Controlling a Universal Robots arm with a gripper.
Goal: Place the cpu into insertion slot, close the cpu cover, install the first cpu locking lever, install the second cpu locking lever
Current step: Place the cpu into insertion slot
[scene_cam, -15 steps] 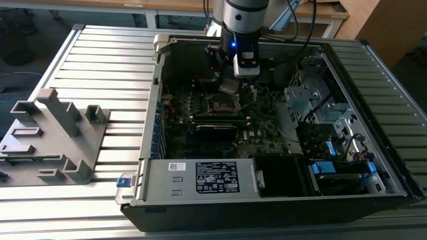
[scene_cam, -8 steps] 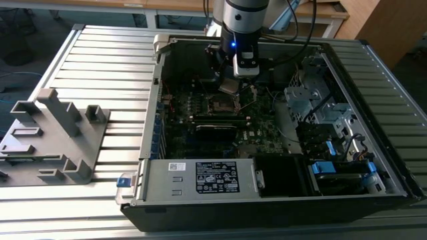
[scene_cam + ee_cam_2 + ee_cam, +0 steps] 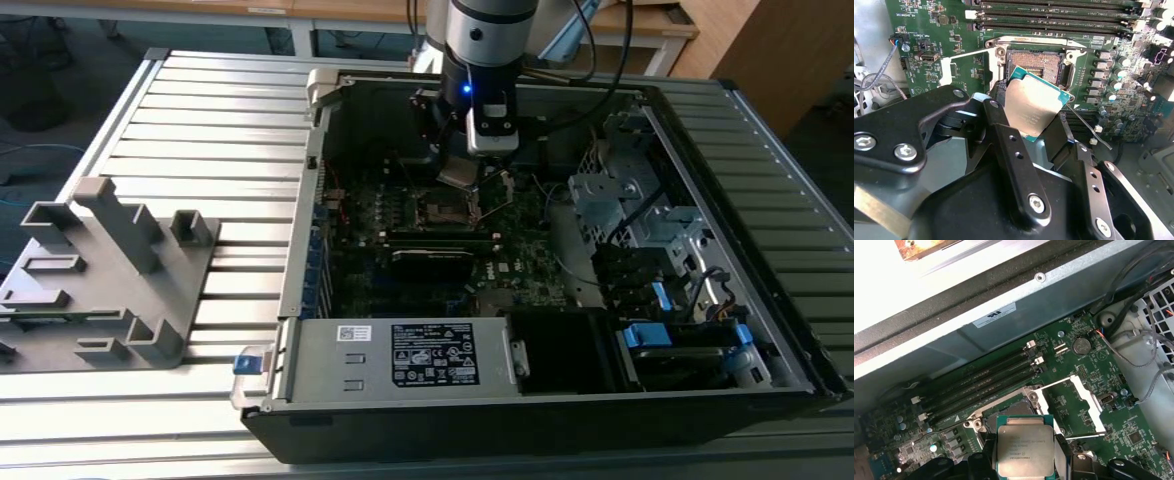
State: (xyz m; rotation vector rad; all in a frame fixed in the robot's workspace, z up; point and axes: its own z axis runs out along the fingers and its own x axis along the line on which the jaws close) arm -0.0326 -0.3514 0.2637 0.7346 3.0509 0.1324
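In the exterior view, an open computer case (image 3: pixel 300 255) is seen lying on a slatted table (image 3: pixel 200 120), with a grey fixture (image 3: pixel 114 265) well apart on the exterior view's left. Inside the case, the motherboard (image 3: pixel 387 215) is crowded by a power supply (image 3: pixel 400 355) at the near end and a drive cage (image 3: pixel 621 195) on the exterior view's right. The gripper (image 3: pixel 459 170) is hung over the board, and the cpu (image 3: pixel 457 177) is clamped in it, tilted, just above the insertion slot (image 3: pixel 447 208) and apart from it. The arm is cut off at the upper edge. In the second wrist view, the black fingers (image 3: pixel 1004 135) are seen pressed against opposite edges of the chip, whose lower part is hidden between them. The slot's contact field lies bare beyond the chip, memory slots (image 3: pixel 1054 12) run past it, and a thin locking lever (image 3: pixel 1086 127) stands out beside the chip. In the first wrist view, the cpu cover (image 3: pixel 1088 401) is seen swung open beside the slot, near a coin cell battery (image 3: pixel 1082 345). Most of the slot is covered by the held chip, and the fingers are cut off by the picture's edge.
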